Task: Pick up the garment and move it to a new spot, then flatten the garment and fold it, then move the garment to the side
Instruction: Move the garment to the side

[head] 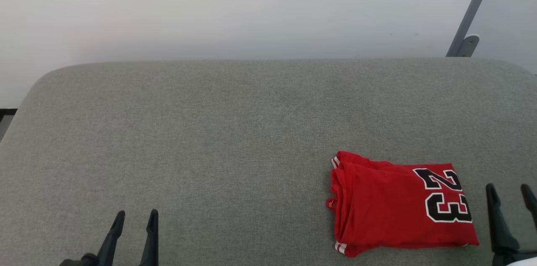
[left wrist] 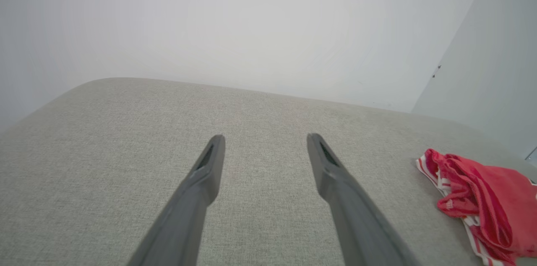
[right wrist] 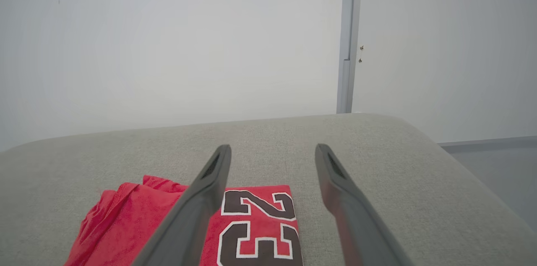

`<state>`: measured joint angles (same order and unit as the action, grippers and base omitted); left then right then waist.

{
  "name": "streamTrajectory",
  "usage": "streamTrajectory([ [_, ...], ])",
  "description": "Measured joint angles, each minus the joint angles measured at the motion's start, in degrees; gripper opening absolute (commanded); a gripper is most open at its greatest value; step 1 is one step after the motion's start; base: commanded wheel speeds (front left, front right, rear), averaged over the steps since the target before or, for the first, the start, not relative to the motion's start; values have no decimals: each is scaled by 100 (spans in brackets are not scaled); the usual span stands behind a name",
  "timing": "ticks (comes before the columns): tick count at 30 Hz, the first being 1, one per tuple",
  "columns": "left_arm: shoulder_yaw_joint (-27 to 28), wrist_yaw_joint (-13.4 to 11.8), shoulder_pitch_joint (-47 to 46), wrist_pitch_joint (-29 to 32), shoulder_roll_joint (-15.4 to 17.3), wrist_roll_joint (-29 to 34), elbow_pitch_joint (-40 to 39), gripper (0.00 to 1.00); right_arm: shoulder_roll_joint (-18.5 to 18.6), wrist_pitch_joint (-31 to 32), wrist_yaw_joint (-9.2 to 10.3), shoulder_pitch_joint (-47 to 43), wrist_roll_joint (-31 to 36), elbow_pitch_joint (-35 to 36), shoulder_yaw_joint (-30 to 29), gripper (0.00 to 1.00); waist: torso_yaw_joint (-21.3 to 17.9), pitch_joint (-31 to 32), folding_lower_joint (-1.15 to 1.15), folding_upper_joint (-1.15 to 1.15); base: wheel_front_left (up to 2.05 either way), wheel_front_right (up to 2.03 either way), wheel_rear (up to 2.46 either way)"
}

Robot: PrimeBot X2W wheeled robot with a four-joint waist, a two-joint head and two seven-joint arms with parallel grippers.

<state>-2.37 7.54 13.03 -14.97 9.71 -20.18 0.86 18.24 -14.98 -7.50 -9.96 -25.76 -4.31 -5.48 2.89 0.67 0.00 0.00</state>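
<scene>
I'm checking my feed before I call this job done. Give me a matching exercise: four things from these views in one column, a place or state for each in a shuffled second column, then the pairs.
Column one
1. garment
2. left tool
3. right tool
4. grey metal bar

Column two
A. open, just right of the garment in the head view
B. at the wall behind the padded surface, upper right of the head view
C. folded, lying on the right part of the padded surface
D. open, over bare padding at the lower left of the head view

Pairs: 1-C, 2-D, 3-A, 4-B
</scene>
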Motion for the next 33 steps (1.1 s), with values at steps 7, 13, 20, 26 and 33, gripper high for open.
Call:
streamTrajectory([
  [7,-71,0,-87,0,15,-1,44,100,220,78,0,170,-18,-235,180,100,33,-57,0,0,0,0,0],
  [13,-146,0,-400,0,16,-43,136,100,636,922,0,611,-49,-331,416,100,43,-278,0,0,0,0,0],
  [20,-361,0,-897,0,-68,-100,250,100,1399,2744,0,1215,-466,-380,662,100,139,-698,0,0,0,0,0],
  [26,-591,0,-1249,0,-94,-136,371,100,1678,4173,0,1734,-1029,-637,964,100,216,-1090,0,0,0,0,0],
  [33,-700,0,-1538,0,-47,-156,430,100,1796,5181,0,1954,-1429,-891,1214,100,395,-1432,0,0,0,0,0],
])
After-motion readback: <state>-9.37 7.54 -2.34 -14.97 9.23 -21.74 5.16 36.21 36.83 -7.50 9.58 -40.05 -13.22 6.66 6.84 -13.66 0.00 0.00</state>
